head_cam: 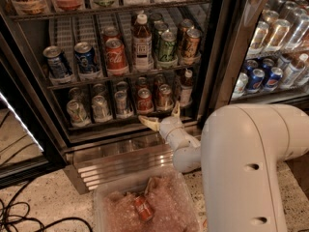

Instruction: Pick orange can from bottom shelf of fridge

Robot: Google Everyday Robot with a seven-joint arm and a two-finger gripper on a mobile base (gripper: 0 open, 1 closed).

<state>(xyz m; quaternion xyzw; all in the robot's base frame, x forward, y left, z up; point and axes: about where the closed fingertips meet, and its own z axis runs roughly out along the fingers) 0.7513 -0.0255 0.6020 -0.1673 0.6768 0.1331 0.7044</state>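
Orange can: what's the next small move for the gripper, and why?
Probably ease the gripper forward and slightly up, so that its spread fingers straddle the orange can. It hangs open just in front of the bottom shelf rail, below the can, holding nothing.

Pincer [161, 116] spread before bottom shelf [104, 124]; orange can [164, 96] hemmed by red can [144, 100], bottle [185, 88]; front approach free.
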